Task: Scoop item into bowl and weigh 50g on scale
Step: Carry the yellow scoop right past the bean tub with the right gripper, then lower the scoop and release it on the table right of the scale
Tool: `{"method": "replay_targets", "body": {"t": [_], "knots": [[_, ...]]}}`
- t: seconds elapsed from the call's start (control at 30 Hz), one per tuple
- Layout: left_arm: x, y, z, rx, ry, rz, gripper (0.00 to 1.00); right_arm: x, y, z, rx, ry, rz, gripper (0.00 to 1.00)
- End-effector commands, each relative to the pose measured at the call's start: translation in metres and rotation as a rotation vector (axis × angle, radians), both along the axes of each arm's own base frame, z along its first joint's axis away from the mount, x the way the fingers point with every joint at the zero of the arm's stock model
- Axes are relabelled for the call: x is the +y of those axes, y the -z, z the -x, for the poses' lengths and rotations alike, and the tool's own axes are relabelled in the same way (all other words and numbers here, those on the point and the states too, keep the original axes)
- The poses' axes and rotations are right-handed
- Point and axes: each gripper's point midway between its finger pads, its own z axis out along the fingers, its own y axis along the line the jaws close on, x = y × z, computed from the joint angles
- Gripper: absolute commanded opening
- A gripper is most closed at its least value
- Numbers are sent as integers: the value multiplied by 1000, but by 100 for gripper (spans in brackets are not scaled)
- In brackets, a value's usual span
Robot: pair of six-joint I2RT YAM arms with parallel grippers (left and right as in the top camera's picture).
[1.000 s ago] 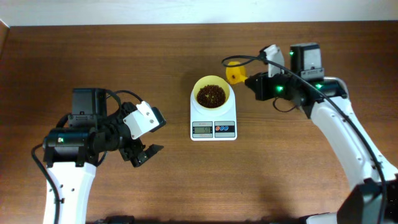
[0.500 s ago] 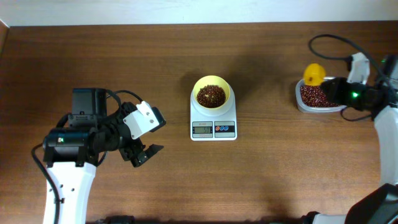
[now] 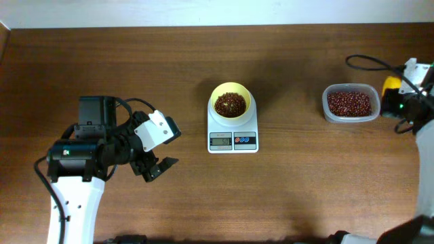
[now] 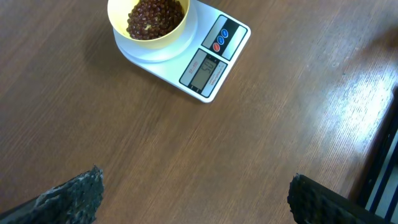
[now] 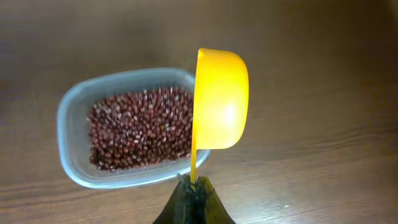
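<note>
The pale-yellow bowl (image 3: 230,99) stands on the white scale (image 3: 232,139) at the table's middle, holding dark red-brown beans (image 3: 230,104). In the left wrist view the bowl (image 4: 152,25) and scale (image 4: 208,68) lie at the top. More beans (image 3: 349,103) fill a clear container (image 3: 350,116) at the right. My right gripper (image 5: 194,185) is shut on the handle of a yellow scoop (image 5: 219,98), turned on its side beside the container (image 5: 74,168); the scoop (image 3: 390,87) sits just right of the container. My left gripper (image 4: 196,186) hangs open over bare wood, left of the scale.
The wooden table's far edge (image 3: 217,27) runs along the top. A black cable (image 3: 366,62) loops above the right arm near the container. The left arm's body (image 3: 88,152) occupies the left side.
My right gripper carried the scoop from beside the bowl rightward, over the container, to its right side. The left arm has stayed still.
</note>
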Motion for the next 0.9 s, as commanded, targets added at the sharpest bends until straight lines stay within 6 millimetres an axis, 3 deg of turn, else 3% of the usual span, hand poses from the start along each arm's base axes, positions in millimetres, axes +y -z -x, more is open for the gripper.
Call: {"method": "replay_targets", "body": {"t": [0.0,0.17,0.3,0.37,0.43,0.47,0.53,0.6,0.7,0.77,0.8,0.87], "knots": [[-2,-2,1,-10,15,14,99,16,-32,-2,-57,-42,52,4],[-2,-2,1,-10,15,14,99,30,-2,3,106,-53,126,4],[-2,-2,1,-10,15,14,99,27,-7,3,136,-58,253,4],[-2,-2,1,-10,15,14,99,30,-36,1,82,-57,281,4],[-2,-2,1,-10,15,14,99,36,-91,6,-51,-30,271,4],[-2,-2,1,-10,15,14,99,51,-115,12,-129,-82,225,4],[-2,-2,1,-10,15,14,99,81,-135,27,-209,-201,124,4],[-2,-2,1,-10,15,14,99,97,-141,52,-227,-258,12,4],[-2,-2,1,-10,15,14,99,107,-127,90,-154,-253,-184,4],[-2,-2,1,-10,15,14,99,107,-103,113,-41,-202,-274,4],[-2,-2,1,-10,15,14,99,111,-82,126,42,-179,-329,4],[-2,-2,1,-10,15,14,99,139,-44,137,133,-205,-530,4]]}}
